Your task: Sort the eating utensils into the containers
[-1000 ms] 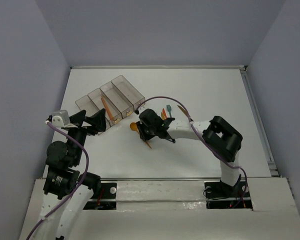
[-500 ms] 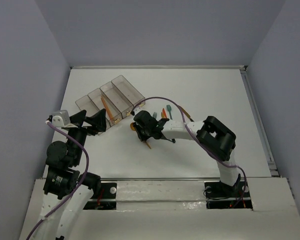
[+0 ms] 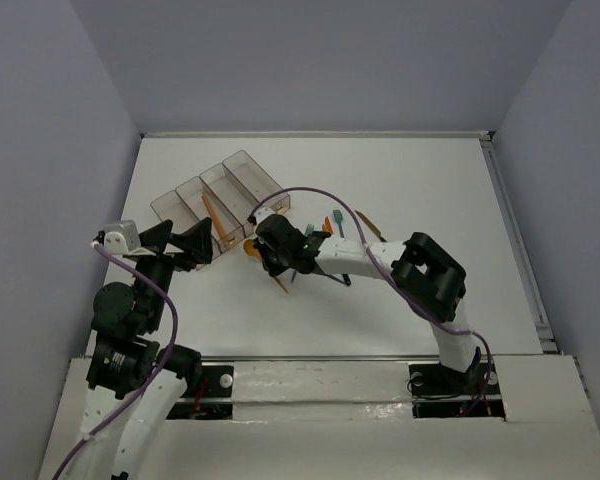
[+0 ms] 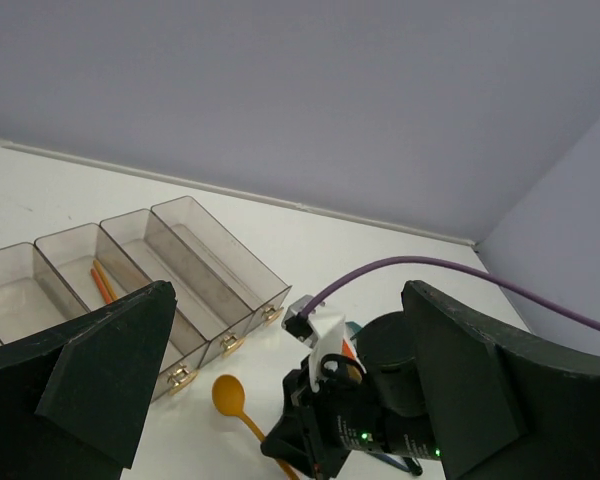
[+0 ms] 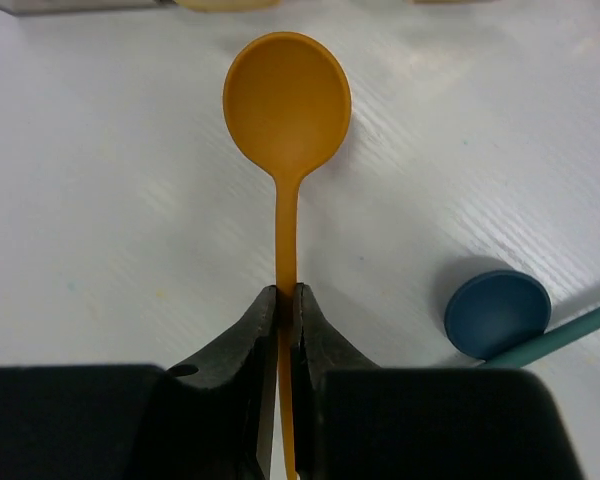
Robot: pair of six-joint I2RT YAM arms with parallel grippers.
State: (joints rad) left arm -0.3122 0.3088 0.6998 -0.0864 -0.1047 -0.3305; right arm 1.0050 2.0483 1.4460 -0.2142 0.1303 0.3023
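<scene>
The right end effector (image 5: 287, 293) is clamped on the thin handle of an orange spoon (image 5: 287, 105), bowl pointing away from the wrist. The spoon is low over the white tabletop (image 3: 410, 170), just in front of the four joined containers (image 3: 223, 197). An orange utensil (image 4: 102, 282) lies in one of the middle bins. A blue spoon (image 5: 497, 313) rests on the tabletop beside the held spoon. The left end effector (image 4: 289, 288) is spread wide, holding nothing, near the containers.
</scene>
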